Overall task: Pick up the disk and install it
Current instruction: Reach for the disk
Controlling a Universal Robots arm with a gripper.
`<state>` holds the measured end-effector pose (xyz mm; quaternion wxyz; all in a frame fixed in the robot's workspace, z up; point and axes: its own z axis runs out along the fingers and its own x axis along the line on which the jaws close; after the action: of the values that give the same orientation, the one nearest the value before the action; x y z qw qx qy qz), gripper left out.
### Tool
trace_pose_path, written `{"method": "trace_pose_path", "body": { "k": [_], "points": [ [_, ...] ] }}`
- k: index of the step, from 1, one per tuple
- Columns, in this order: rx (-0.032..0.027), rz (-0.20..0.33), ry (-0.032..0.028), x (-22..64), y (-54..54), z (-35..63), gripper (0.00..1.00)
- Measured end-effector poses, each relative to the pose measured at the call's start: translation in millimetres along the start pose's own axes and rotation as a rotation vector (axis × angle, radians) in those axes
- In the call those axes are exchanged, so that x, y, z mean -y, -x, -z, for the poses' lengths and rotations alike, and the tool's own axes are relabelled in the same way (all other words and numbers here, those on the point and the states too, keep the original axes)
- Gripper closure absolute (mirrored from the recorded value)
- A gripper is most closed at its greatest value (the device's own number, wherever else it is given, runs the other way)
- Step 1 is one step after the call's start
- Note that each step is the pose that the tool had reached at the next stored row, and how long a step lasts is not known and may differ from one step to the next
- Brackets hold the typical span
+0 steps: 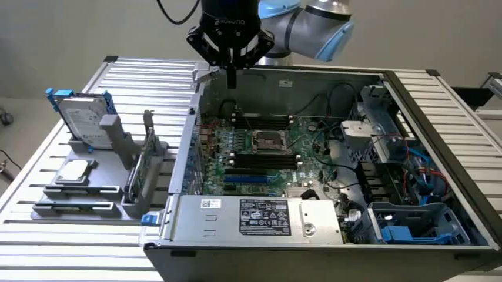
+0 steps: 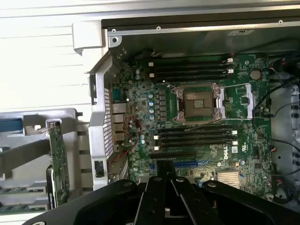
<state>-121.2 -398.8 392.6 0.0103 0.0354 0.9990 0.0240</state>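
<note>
Two fingers (image 1: 231, 75) together, empty, above the Dell-marked motherboard (image 2: 255, 154); white-labelled disk (image 1: 82, 120) upright in its stand (image 1: 102, 176).

A robotics lab, an opened grey metal computer case (image 1: 314, 85) lying on a white ribbed metal table (image 1: 55, 255), a grey parts fixture (image 1: 79, 202) standing alongside, a blue-jointed silver robot arm (image 1: 314, 23) hanging overhead.

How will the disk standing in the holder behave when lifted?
The disk looks like a rigid metal slab: probably stiff and heavy for its size. It stands on edge, leaning in the grey holder, so a sideways push may tip it. Its smooth labelled face could be slippery; the blue rails might grip better.
</note>
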Motion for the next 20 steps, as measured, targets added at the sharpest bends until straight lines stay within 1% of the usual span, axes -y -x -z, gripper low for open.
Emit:
{"method": "trace_pose_path", "body": {
  "k": [12, 14, 20],
  "points": [
    [-0.0001, 0.000, -0.0001, -0.3, -0.3, 0.0, 0.89],
    [-0.0001, 0.000, -0.0001, -5.1, -6.2, -0.1, 0.89],
    [0.0000, 0.000, 0.0000, -17.8, -33.2, -0.3, 0.89]
  ]
}}
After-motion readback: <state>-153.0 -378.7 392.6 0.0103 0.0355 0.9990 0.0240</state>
